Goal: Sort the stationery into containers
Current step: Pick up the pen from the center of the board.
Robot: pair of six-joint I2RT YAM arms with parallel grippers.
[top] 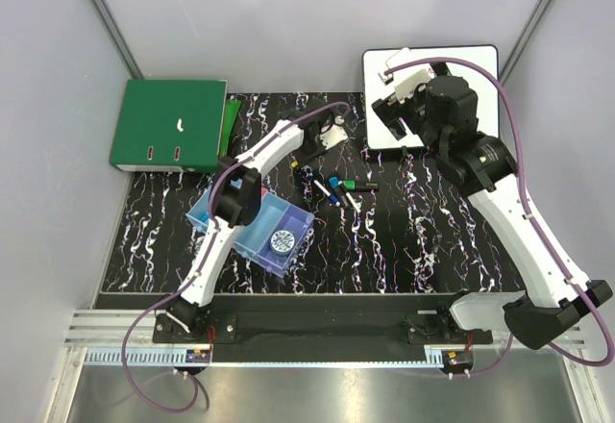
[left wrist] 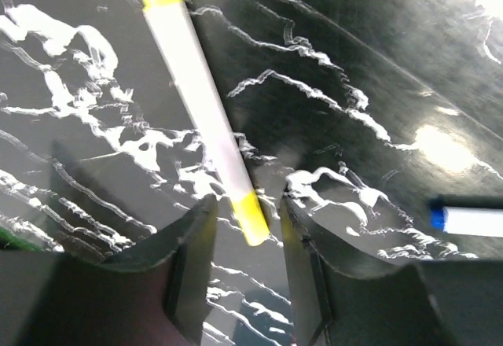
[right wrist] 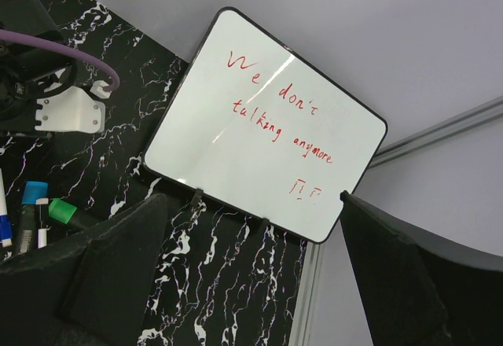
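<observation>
Black marbled counter (top: 404, 240): the left pincer (left wrist: 244, 212) stands half open, gripping nothing, its jaws either side of the yellow end of a white marker (left wrist: 200, 102). The right pincer (right wrist: 251, 204) gapes wide and empty above the whiteboard (right wrist: 267, 118) at 1 o'clock. Other pens (top: 338, 190) lie mid-counter; the bins (top: 288, 213) at 8 o'clock hold a round roll (top: 281, 241).
</observation>
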